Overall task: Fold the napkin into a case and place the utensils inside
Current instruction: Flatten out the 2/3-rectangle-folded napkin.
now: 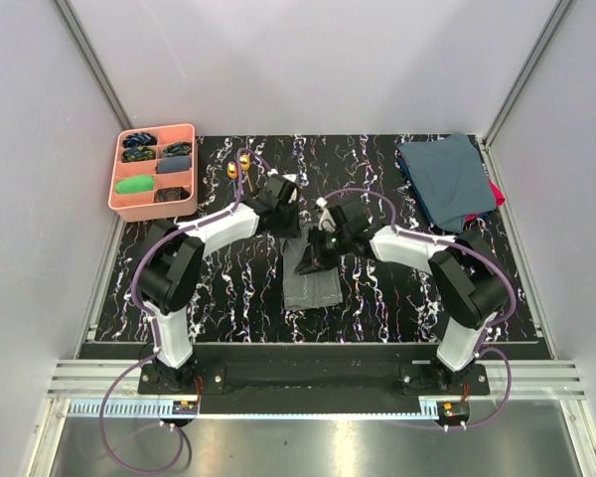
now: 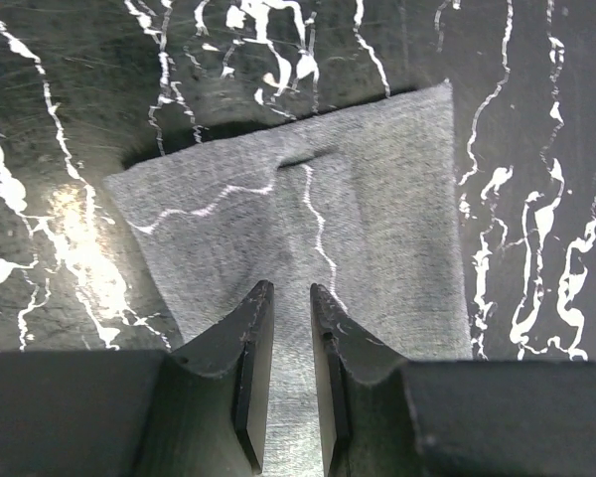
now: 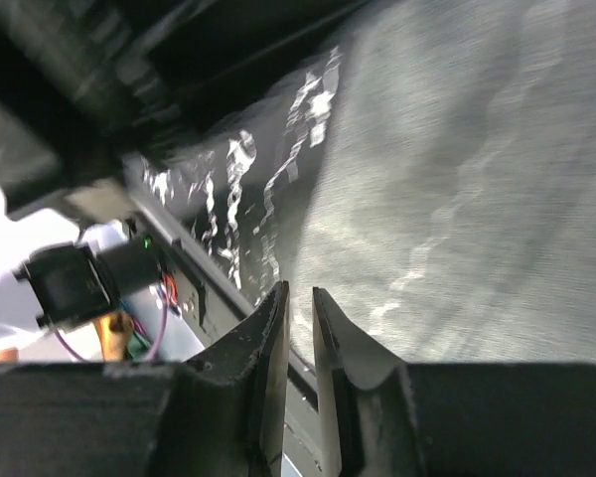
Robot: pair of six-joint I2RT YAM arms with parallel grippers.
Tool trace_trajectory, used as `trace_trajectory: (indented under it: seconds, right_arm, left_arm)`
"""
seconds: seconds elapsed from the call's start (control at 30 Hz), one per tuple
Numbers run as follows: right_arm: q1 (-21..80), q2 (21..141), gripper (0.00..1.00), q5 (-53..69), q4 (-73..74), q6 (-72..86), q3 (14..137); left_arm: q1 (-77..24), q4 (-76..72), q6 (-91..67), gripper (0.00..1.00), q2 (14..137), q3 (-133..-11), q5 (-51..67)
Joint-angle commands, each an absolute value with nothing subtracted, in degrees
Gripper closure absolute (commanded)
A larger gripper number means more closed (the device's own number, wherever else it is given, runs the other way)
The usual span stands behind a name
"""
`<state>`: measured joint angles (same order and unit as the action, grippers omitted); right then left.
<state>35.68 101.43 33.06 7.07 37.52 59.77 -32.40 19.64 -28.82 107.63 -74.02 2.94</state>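
Observation:
The grey napkin (image 1: 313, 286) lies folded into a narrow strip in the middle of the marbled table, its far end raised. My left gripper (image 1: 290, 221) is at that far end. In the left wrist view its jaws (image 2: 291, 288) stand nearly closed above the napkin (image 2: 377, 199) with nothing between them, and the pale hems run in toward the gap. My right gripper (image 1: 316, 250) is just right of it, and its jaws (image 3: 299, 288) are nearly closed and empty above the napkin; this view is blurred. The two gold utensils (image 1: 240, 167) lie on the table behind the left arm.
A pink compartment tray (image 1: 119, 184) with small items stands at the back left. Folded dark blue-teal cloths (image 1: 447, 179) lie at the back right over something red (image 1: 496, 194). The two arms meet closely over the table's middle.

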Motion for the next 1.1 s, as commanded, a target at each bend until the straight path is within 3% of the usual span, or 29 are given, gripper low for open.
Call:
trace_trajectory:
  seconds: [0.0, 0.2, 0.47, 0.87, 1.07]
  right_arm:
    - [40.3, 102.1, 0.76, 31.5, 4.0, 38.5, 60.7]
    - [42.0, 103.7, 0.79, 30.9, 1.4, 40.0, 58.5]
    - [42.2, 99.9, 0.78, 29.4, 0.5, 38.7, 52.7]
    - [44.2, 112.2, 0.80, 34.3, -12.8, 44.1, 52.9]
    - [44.2, 109.4, 0.79, 34.0, -10.2, 41.8, 52.6]
  left_arm:
    - [-32.3, 16.8, -29.0, 0.76, 106.5, -74.0, 4.0]
    - [-32.2, 17.8, -29.5, 0.78, 109.2, -74.4, 4.5]
    - [-32.3, 18.7, -28.2, 0.77, 104.1, -72.5, 3.7]
    - [-32.6, 19.9, -28.5, 0.75, 102.3, -72.0, 5.6]
    - [-32.5, 20.3, -28.7, 0.72, 100.0, -70.0, 7.9]
